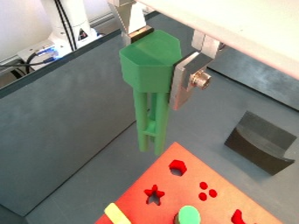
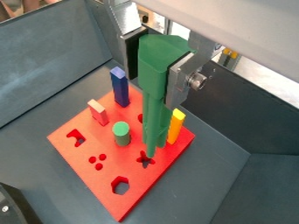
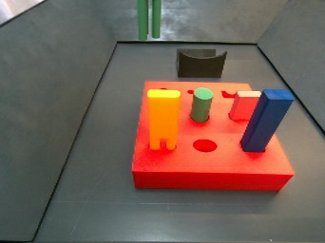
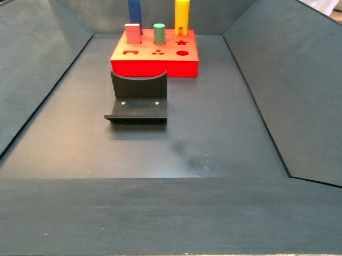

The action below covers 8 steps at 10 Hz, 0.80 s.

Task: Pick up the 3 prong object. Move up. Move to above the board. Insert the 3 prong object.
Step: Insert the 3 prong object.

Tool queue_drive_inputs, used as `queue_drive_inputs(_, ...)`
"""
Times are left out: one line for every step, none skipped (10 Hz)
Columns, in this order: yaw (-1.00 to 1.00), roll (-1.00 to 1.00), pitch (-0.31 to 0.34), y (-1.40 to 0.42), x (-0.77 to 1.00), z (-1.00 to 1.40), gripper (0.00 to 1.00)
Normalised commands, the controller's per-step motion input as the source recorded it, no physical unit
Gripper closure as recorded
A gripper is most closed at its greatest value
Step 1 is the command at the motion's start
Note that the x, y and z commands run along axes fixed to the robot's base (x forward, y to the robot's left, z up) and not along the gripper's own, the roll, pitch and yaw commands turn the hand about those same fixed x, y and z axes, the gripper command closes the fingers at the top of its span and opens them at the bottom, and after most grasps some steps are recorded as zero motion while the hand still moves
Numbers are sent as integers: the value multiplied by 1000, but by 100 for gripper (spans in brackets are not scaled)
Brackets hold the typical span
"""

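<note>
Progress: While the pick-up looks finished, the 3 prong object point(image 1: 149, 87) is hanging clear of the counter point(image 4: 174, 140), pinched at its wider top by the pincer point(image 1: 159, 63), so lifting appears done too.
Pincer state: its silver plates are pressing on opposite faces of the green head in both wrist views, with a finger point(image 2: 181, 77) lying flat against the side; it is carrying the piece well above the floor.
Position over target: in a wrist view the prongs are pointing down near the edge of the board point(image 1: 176, 188); whether they are sitting exactly over the matching socket I cannot tell.
Side glimpse: in a side view only the thin green lower part of the post point(image 3: 151, 19) is showing at the frame's upper edge, behind the board point(image 3: 210, 166) and high above it.
Left to do: my judgement is that finishing the move above the board, aligning, and inserting are still ahead.
Board contents: it is holding an orange block point(image 3: 162, 119), a short green cylinder point(image 3: 200, 104), a blue block point(image 3: 265, 121) and a small red piece point(image 3: 245, 104), all standing upright in its top.
Open sockets: a round hole point(image 3: 204, 146) is lying empty, as are a hexagon hole point(image 2: 121, 185), a star hole point(image 2: 145, 158) and three small dots point(image 2: 98, 159).
Fixture: the fixture point(image 4: 138, 98) is standing empty on the floor, apart from the board.
</note>
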Motion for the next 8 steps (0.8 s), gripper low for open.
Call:
queue_drive_inputs(0,59,60,194,974,-194,100)
queue_drive_inputs(0,71,74,143,1000,-223,100)
queue_drive_inputs(0,100,59,117,1000,-163,100)
queue_drive_inputs(60,84,66,214,1000,-146,100)
queue_drive_inputs(206,87,90,209,1000,-106,100)
queue_drive_inputs(351,51,59,146,903,-169,100)
queue_drive_inputs(451,7,0,134,706,-271,100)
queue_drive_inputs(546,0,-24,103,526,-337,100)
